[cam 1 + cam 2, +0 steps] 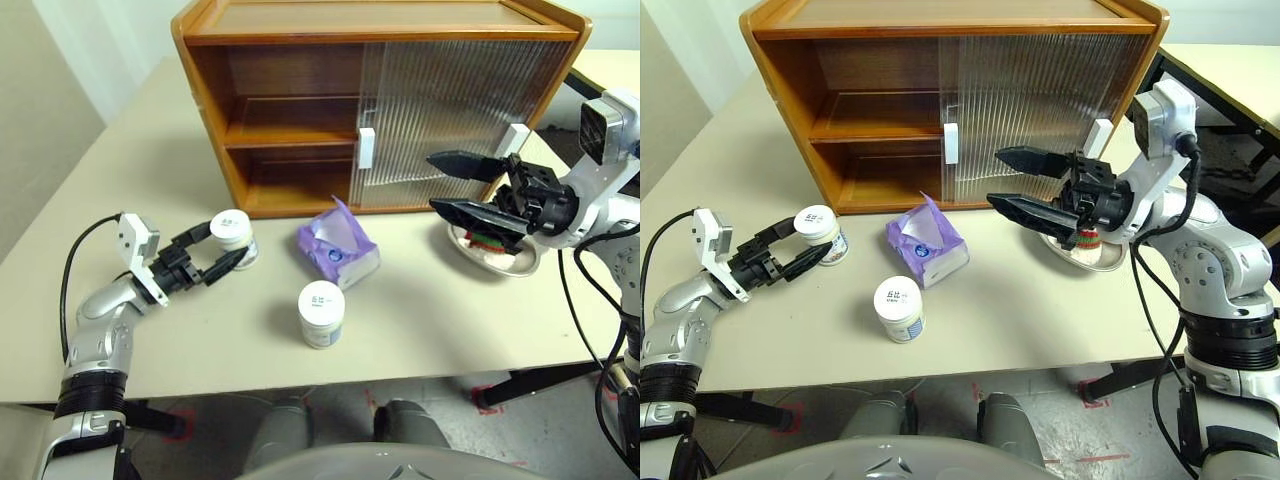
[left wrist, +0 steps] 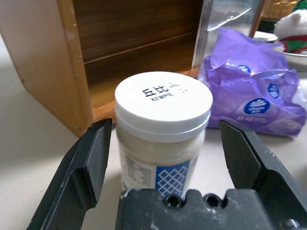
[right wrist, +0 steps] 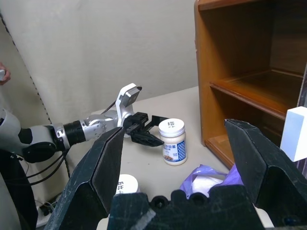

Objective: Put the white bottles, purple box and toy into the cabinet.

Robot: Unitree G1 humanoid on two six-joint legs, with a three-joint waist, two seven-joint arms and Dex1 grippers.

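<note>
Left gripper [image 1: 220, 252]: jaws wide, nothing clamped; one finger on each side of a white bottle [image 1: 235, 236], gaps visible on both sides in the left wrist view.
Bottle axis: upright on the table [image 1: 450, 320], lid up, so the fingers flanked its body from the side.
Nearer arm: left, clearly.
Second white bottle [image 1: 321, 313]: upright, nearer the table's front edge, apart from both grippers.
Purple box [image 1: 338, 249]: between the bottles, just before the cabinet [image 1: 300, 110].
Cabinet: left half open, both shelves bare.
Right gripper [image 1: 460, 187]: spread wide, empty, raised above the dish [image 1: 525, 262] holding the toy [image 1: 490, 240].
</note>
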